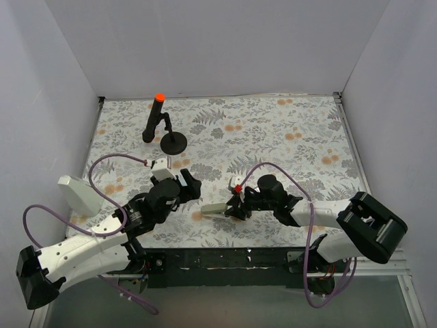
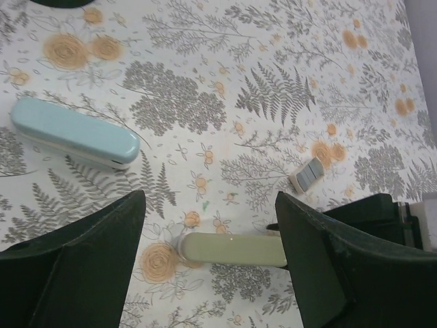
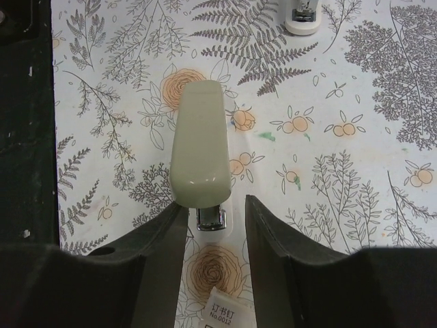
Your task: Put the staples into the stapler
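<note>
The pale olive-green stapler point(image 3: 199, 140) lies closed on the floral cloth, its silver metal end point(image 3: 212, 219) poking out at the front. My right gripper point(image 3: 216, 205) is open astride that front end; its left finger is at the stapler's corner and its right finger stands apart. My left gripper point(image 2: 209, 198) is open wide above the stapler point(image 2: 232, 249), touching nothing. The small staples box point(image 2: 307, 174) lies on the cloth near the stapler's front end, and its label point(image 3: 229, 311) shows under my right gripper. From above, the stapler point(image 1: 215, 208) sits between both grippers.
A light blue bar-shaped stapler point(image 2: 75, 133) lies to the left on the cloth. A black stand with an orange tip point(image 1: 158, 119) is at the back left. White walls close in the table on three sides.
</note>
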Robot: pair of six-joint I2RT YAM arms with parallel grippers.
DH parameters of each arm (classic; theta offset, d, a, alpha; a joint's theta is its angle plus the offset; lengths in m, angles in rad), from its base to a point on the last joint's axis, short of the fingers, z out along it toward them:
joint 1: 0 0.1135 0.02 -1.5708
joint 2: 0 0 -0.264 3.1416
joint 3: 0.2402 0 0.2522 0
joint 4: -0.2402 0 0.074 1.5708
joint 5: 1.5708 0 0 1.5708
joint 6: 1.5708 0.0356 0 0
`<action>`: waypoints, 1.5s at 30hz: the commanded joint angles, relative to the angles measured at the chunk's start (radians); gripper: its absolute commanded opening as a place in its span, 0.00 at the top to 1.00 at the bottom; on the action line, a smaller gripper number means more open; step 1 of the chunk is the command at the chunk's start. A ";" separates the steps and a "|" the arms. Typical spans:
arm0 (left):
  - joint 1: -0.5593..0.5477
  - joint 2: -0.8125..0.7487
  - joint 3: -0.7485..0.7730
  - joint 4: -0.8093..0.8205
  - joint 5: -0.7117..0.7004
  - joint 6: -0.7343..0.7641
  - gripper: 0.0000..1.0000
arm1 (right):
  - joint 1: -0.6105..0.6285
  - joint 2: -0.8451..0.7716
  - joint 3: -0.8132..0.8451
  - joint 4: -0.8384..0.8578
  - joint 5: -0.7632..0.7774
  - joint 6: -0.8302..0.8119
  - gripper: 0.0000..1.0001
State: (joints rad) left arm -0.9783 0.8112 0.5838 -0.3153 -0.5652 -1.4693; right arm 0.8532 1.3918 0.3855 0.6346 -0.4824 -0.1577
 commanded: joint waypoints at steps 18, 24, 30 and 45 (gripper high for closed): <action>0.053 -0.311 0.053 -0.130 -0.295 0.339 0.08 | 0.044 -0.113 0.482 -0.917 0.204 -0.088 0.40; 0.053 -0.444 0.028 -0.125 -0.326 0.316 0.07 | 0.084 0.022 0.624 -1.101 0.238 -0.123 0.40; 0.052 -0.514 0.007 -0.122 -0.323 0.305 0.07 | 0.158 0.131 0.750 -1.210 0.289 -0.131 0.40; 0.052 -0.483 0.017 -0.145 -0.308 0.294 0.07 | 0.228 0.303 0.891 -1.325 0.384 -0.125 0.49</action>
State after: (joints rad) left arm -0.9310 0.3283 0.6006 -0.4461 -0.8642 -1.1698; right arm 1.0622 1.6760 1.2243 -0.6476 -0.1253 -0.2752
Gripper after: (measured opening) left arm 0.935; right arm 0.524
